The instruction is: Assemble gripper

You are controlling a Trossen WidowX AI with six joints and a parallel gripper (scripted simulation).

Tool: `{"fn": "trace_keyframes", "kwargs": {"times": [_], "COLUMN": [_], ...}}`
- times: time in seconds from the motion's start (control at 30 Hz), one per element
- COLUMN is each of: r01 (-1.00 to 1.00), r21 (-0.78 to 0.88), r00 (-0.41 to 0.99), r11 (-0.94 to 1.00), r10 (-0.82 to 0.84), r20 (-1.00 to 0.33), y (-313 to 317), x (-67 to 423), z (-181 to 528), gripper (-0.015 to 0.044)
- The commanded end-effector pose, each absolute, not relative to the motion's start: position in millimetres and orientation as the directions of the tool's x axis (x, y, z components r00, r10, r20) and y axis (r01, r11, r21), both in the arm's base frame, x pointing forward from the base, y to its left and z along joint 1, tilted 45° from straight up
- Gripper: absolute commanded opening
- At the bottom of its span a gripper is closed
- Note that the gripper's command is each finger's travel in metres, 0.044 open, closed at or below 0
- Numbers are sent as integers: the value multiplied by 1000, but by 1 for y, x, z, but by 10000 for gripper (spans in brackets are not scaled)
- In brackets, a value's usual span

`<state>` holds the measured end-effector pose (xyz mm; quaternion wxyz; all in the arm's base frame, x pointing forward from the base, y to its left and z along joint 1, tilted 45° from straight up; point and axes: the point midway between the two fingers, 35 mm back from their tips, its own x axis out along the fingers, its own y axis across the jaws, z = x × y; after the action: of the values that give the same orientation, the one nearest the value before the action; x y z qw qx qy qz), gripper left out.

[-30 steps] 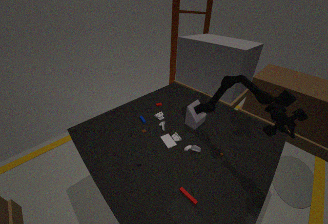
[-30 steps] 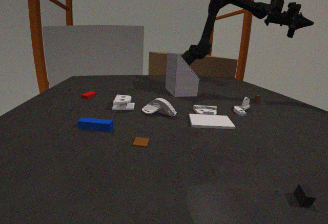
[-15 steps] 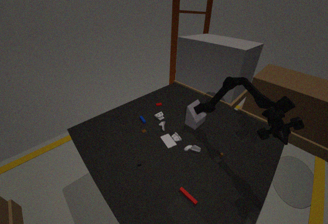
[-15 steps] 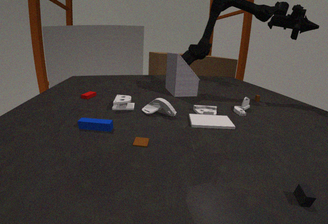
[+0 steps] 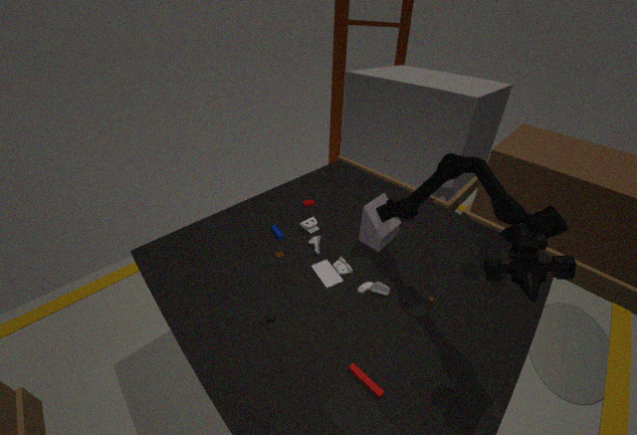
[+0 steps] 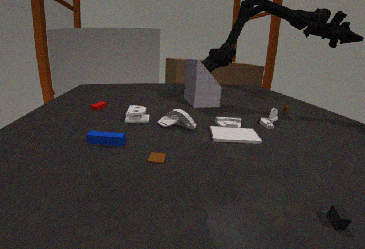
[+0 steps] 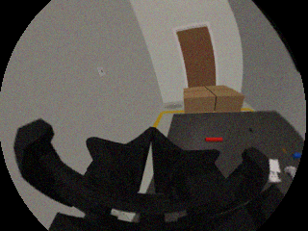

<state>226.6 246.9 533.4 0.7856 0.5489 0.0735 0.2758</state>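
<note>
The end effector (image 5: 533, 297) (image 6: 361, 38) (image 7: 152, 130) has its fingertips together with nothing between them, high by the outer edge of the surface (image 5: 288, 347) (image 6: 147, 205) (image 7: 188, 127); the nearer toothed jaw (image 5: 379, 288) (image 6: 268, 119) (image 7: 274, 178) lies below and well inboard, leftward in the top view, its long axis running roughly toward the arm's side. The coming move likely needs an inward swing, then opening and descent, with the white plate (image 5: 326, 273) (image 6: 235, 135) (image 7: 274, 165) near the jaw's far side and more approach room on the side away from it.
</note>
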Motion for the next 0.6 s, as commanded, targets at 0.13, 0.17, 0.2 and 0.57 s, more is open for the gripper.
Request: {"fn": "trace_keyframes", "kwargs": {"times": [0.13,0.17,0.2,0.57], "r01": [-350,-349,-347,-304], "r21": [844,835,826,714], "r00": [862,864,867,894], "r11": [406,425,445,631], "r10": [493,491,489,448], "r20": [121,111,101,-16], "y": [251,252,253,253], "x": [252,256,260,299], "z": [512,509,505,463], "gripper": [0,0,0,0]}}
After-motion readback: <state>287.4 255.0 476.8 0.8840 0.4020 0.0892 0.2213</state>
